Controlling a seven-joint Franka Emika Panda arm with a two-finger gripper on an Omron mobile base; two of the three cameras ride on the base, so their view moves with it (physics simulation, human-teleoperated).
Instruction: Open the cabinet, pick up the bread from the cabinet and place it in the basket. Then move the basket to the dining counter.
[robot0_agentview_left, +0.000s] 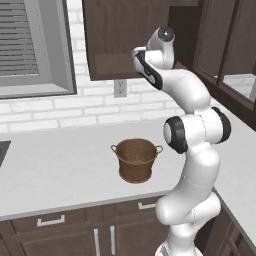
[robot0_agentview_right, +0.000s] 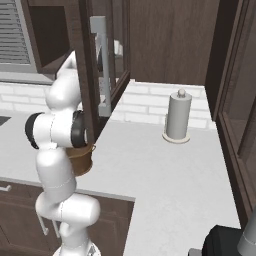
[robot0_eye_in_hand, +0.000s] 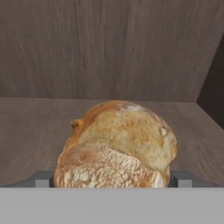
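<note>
Golden bun (robot0_eye_in_hand: 117, 144): sits mid-shelf in the cabinet (robot0_agentview_left: 115, 40).
Claw (robot0_eye_in_hand: 113, 178): mine, spread wide, holding nothing.
Risk: closing off-centre could squirt it backward.

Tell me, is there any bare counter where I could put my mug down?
Yes: the worktop is bare left of the basket, and wide open between the basket and the paper towel holder. Inside the cabinet it's tight: the open gripper straddles the bread.

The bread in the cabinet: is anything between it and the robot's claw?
Nothing visible. In the hand view the bread lies on the cabinet shelf right in front of the open gripper, whose two fingertips stand either side of the loaf with nothing in between. The basket waits on the worktop below.
</note>
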